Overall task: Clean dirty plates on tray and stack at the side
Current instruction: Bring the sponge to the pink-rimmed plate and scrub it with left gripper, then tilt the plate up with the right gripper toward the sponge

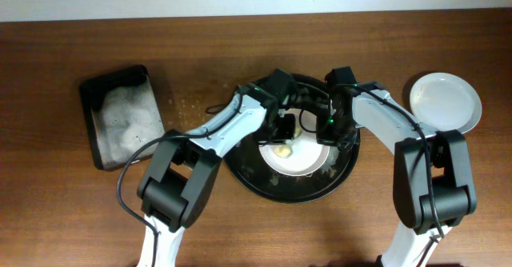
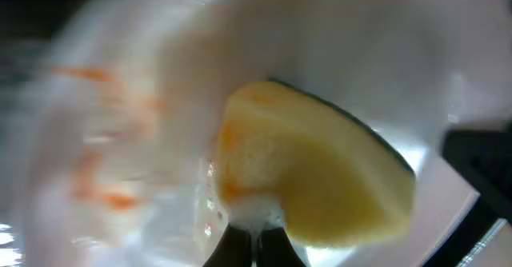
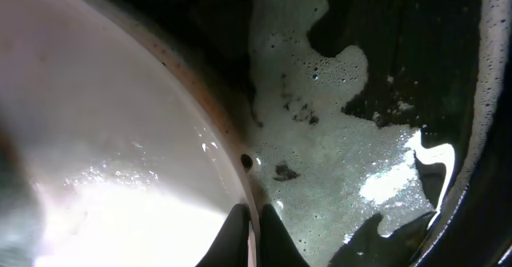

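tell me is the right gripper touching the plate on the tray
Touching. The right wrist view shows the right gripper with its jaws shut on the rim of the plate, which sits in the foamy tray.

Glossy white plate (image 3: pixel 120 139), porous yellow sponge (image 2: pixel 320 179), wet black tray (image 3: pixel 384 75), wood-grain table (image 1: pixel 240 43)
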`<control>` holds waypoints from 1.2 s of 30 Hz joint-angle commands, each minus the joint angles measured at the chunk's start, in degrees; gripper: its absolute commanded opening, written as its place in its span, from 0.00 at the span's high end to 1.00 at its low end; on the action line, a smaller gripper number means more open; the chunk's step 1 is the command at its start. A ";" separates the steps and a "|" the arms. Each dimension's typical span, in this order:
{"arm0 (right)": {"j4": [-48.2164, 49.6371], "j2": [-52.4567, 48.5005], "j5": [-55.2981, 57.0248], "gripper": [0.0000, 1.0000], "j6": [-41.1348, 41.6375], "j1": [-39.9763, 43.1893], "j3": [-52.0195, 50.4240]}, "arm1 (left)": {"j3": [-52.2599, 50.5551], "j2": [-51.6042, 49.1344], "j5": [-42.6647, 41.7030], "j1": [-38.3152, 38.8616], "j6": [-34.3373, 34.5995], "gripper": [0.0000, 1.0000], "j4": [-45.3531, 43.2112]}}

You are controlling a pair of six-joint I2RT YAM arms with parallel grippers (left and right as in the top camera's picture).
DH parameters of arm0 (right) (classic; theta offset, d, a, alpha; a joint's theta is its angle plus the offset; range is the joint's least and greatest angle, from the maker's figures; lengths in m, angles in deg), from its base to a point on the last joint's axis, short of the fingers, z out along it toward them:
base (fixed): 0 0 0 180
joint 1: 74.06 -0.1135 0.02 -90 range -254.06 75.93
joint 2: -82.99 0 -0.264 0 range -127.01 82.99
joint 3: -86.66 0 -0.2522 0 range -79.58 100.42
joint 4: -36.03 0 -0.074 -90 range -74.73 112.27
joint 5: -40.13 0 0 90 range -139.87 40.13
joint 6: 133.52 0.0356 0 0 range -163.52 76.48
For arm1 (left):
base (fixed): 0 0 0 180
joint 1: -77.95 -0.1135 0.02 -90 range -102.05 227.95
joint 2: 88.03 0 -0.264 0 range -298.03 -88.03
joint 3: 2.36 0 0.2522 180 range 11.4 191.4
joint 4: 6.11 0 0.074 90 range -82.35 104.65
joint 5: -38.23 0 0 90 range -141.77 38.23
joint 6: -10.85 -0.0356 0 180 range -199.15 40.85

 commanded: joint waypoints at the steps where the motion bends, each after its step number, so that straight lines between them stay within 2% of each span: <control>1: -0.76 -1.90 4.50 0.96 1.55 0.02 -1.33 | -0.81 -1.09 7.67 -4.81 -1.29 1.00 1.57; 8: -1.31 -1.90 5.62 0.96 1.55 0.02 -1.33 | 2.62 -1.09 11.96 -7.61 -2.16 1.00 1.81; 12: -2.82 -1.79 8.37 0.96 1.53 0.00 -0.92 | 10.73 -0.15 11.96 -7.58 -2.60 1.00 6.29; 17: -4.24 -0.63 8.50 0.96 1.31 0.02 0.59 | 12.13 2.12 11.96 -7.61 -5.64 1.00 8.90; 22: -11.32 5.53 19.82 0.96 1.29 0.00 4.98 | 12.11 4.17 11.98 -7.58 -13.42 1.00 12.09; 27: -13.55 10.71 23.58 0.96 -1.66 -1.09 8.09 | 11.93 4.15 12.00 -7.58 -14.99 1.00 12.37; 34: -20.20 10.95 43.21 0.96 -1.46 -11.19 14.91 | 11.91 4.15 12.00 -7.43 -16.00 1.00 12.37; 36: -20.46 10.95 45.07 0.96 -1.44 -13.97 15.21 | 11.91 4.15 11.98 -7.43 -16.13 1.00 12.35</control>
